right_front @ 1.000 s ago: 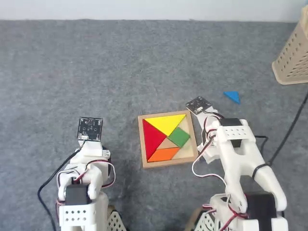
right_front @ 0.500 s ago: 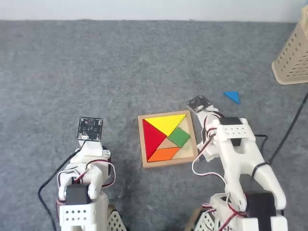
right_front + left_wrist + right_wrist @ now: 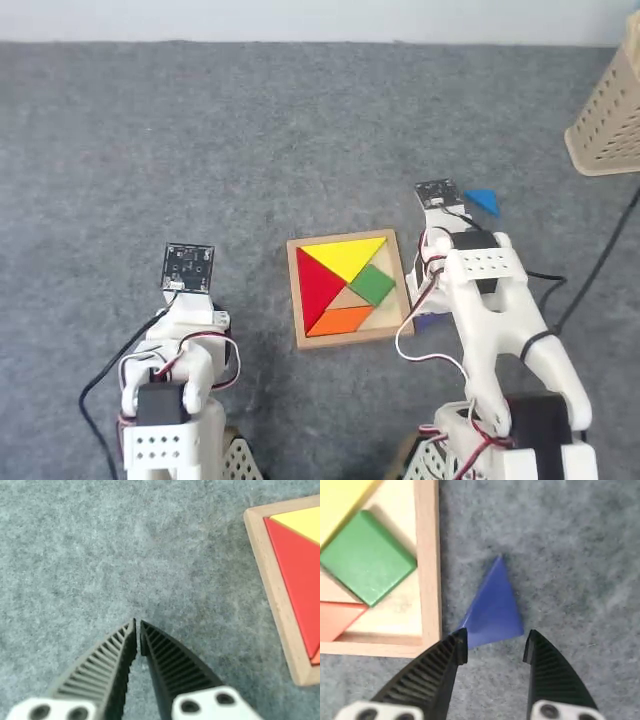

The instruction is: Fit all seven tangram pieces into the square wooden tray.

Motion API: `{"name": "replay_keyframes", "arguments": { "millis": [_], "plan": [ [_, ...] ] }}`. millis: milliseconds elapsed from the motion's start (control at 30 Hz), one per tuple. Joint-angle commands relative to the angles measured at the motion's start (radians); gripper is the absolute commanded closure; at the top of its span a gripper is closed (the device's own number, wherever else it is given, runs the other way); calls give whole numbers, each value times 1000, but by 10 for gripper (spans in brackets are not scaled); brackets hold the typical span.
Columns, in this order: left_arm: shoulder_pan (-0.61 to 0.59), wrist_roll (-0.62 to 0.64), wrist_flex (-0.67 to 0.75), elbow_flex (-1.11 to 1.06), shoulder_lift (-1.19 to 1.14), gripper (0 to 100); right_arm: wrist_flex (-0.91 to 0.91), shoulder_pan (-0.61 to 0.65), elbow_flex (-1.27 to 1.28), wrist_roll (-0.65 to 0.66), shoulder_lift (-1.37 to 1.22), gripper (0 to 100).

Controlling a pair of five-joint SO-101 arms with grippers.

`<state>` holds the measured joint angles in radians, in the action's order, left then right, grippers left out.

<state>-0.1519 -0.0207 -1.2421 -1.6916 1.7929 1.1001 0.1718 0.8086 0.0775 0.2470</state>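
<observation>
The square wooden tray [image 3: 296,295] lies mid-table and holds a yellow triangle [image 3: 347,258], a red triangle [image 3: 316,285], a green square [image 3: 373,285] and an orange piece [image 3: 340,320]. A dark blue triangle [image 3: 493,607] lies flat on the carpet just outside the tray's rim [image 3: 428,555]. My right gripper [image 3: 495,642] is open, its tips on either side of that triangle's near edge. A smaller light blue triangle [image 3: 483,201] lies farther off beyond the right arm [image 3: 482,285]. My left gripper [image 3: 138,626] is shut over bare carpet, left of the tray's corner [image 3: 267,580].
A beige slotted basket [image 3: 610,110] stands at the far right edge. Cables run from the right arm across the carpet. The left arm [image 3: 175,345] sits near the front left. Grey carpet stretches open behind the tray.
The right arm's wrist has swung slightly right, still beside the tray. The left arm has kept still.
</observation>
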Motion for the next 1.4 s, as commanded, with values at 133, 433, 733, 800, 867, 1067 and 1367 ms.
{"name": "replay_keyframes", "arguments": {
  "millis": [133, 433, 733, 800, 867, 1067, 1367],
  "plan": [
    [-2, 6, -6, 5, 6, 989, -91, 18, 29, -17, -2, 815],
    [-2, 6, -6, 5, 6, 989, -248, 10, 138, -14, -2, 815],
    [-2, 6, -6, 5, 6, 989, -228, 7, 147, -5, -2, 812],
    [-2, 6, -6, 5, 6, 989, -219, 7, 147, 6, -2, 811],
    [-2, 6, -6, 5, 6, 989, -217, 7, 147, 34, -2, 811],
    [-2, 6, -6, 5, 6, 989, -197, -81, 143, 89, -1, 810],
    [-2, 6, -6, 5, 6, 989, -168, -120, 127, 89, -1, 734]
  ]
}}
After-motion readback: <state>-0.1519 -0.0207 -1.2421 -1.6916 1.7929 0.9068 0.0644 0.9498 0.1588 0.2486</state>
